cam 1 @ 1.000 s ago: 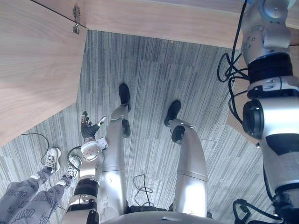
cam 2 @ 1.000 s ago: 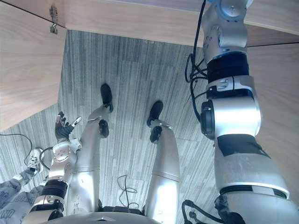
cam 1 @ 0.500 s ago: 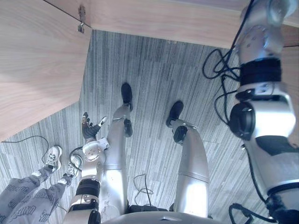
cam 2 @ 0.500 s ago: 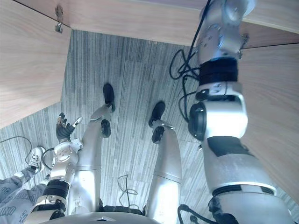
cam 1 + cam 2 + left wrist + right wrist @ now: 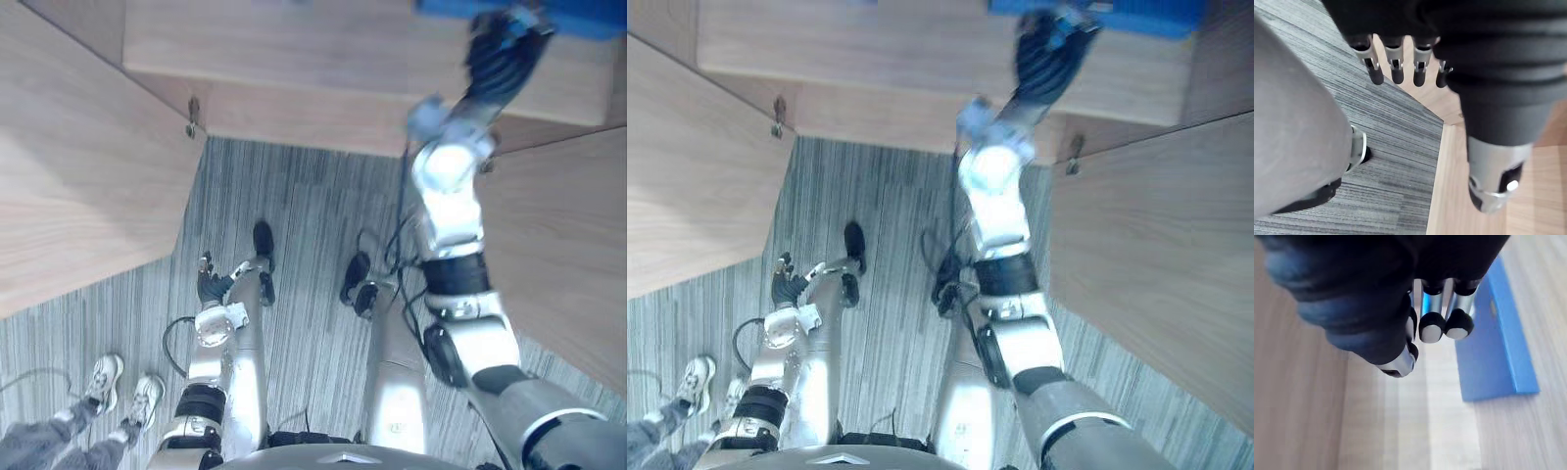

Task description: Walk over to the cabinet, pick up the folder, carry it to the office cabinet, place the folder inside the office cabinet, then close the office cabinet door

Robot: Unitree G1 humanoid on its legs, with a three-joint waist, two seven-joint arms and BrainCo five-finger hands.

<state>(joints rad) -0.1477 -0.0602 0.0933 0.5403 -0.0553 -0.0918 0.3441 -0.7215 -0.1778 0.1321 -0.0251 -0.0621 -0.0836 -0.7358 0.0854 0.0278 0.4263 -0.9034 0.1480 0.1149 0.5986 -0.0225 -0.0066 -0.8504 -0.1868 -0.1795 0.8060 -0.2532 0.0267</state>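
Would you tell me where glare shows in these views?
Left eye view: glare whitens the silver wrist of the right hand. Right wrist view: the blue folder is evenly lit. Left wrist view: a small glint on the thumb of the left hand.

The left hand [image 5: 1459, 54] hangs, fingers [image 5: 1397, 68] straight, over grey carpet [image 5: 1391, 147] — beside, probably, a wooden cabinet panel [image 5: 1447, 196].
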